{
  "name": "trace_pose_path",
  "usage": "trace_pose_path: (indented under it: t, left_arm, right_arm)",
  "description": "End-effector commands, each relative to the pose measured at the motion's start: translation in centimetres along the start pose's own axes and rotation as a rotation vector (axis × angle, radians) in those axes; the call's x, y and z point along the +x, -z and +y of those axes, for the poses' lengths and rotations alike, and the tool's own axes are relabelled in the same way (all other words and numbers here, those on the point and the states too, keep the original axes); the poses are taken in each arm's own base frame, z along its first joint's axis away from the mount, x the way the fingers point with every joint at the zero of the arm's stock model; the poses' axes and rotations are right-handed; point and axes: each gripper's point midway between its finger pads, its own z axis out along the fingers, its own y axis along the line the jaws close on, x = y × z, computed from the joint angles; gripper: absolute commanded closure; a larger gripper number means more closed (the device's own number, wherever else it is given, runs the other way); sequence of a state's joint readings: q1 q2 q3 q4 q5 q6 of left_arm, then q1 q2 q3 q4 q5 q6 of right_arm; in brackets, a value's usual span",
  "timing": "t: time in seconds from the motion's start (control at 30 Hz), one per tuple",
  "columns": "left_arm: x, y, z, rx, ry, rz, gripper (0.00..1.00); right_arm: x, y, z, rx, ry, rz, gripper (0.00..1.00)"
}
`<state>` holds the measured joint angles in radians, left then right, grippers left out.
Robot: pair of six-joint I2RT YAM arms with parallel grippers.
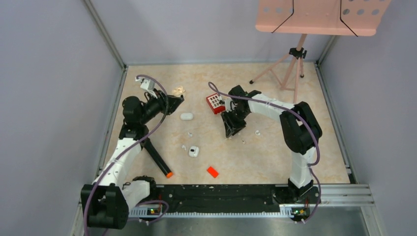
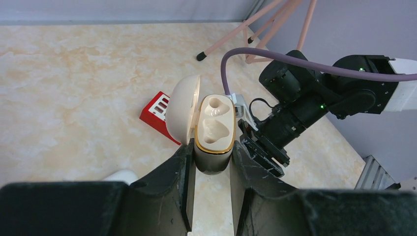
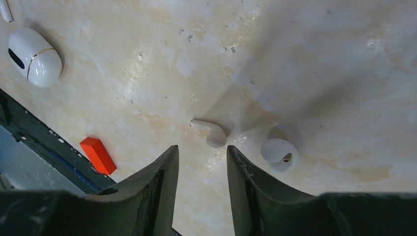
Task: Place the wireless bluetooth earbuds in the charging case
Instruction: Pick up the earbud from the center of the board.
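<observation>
My left gripper (image 2: 212, 147) is shut on the charging case (image 2: 214, 129), a cream case with a gold rim. Its lid hangs open to the left and both sockets are bare. From above, this gripper (image 1: 175, 101) sits at the back left with the case (image 1: 179, 90) at its tip. My right gripper (image 3: 202, 148) stands open just over the floor, nothing between its fingers. One white earbud (image 3: 211, 132) lies just past the fingertips. A rounder white earbud (image 3: 278, 150) rests beside the right finger. Two more earbuds (image 1: 189, 133) (image 1: 184, 147) lie mid-floor.
Two closed white cases (image 1: 186, 116) (image 1: 193, 151) lie between the arms. A red block (image 1: 215, 103) sits beside the right arm's wrist and an orange-red chip (image 1: 212, 171) near the front rail. A pink music stand's tripod (image 1: 290, 69) occupies the back right.
</observation>
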<state>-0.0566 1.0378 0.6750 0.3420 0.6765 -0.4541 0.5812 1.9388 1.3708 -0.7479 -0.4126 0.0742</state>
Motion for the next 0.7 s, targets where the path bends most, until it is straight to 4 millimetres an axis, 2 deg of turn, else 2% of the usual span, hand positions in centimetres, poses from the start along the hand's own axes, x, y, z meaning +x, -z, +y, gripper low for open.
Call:
trace_pose_path:
  t: [0.0,0.23,0.67]
  left_arm:
    - [-0.9,0.4,-0.1,-0.012,-0.003,-0.045,1.00]
    - [-0.9,0.5,0.2,-0.022,0.000,-0.059,1.00]
    - [-0.7,0.7,0.8,-0.050,0.006,-0.068,1.00]
  right_arm:
    - [-1.2,-0.4,0.2,0.019,0.007,-0.012,0.59]
    - [-0.6,-1.1,-0.4,0.034,0.014,0.022,0.60]
    - [0.1,-2.2,-1.3,0.080,0.034,0.057,0.72]
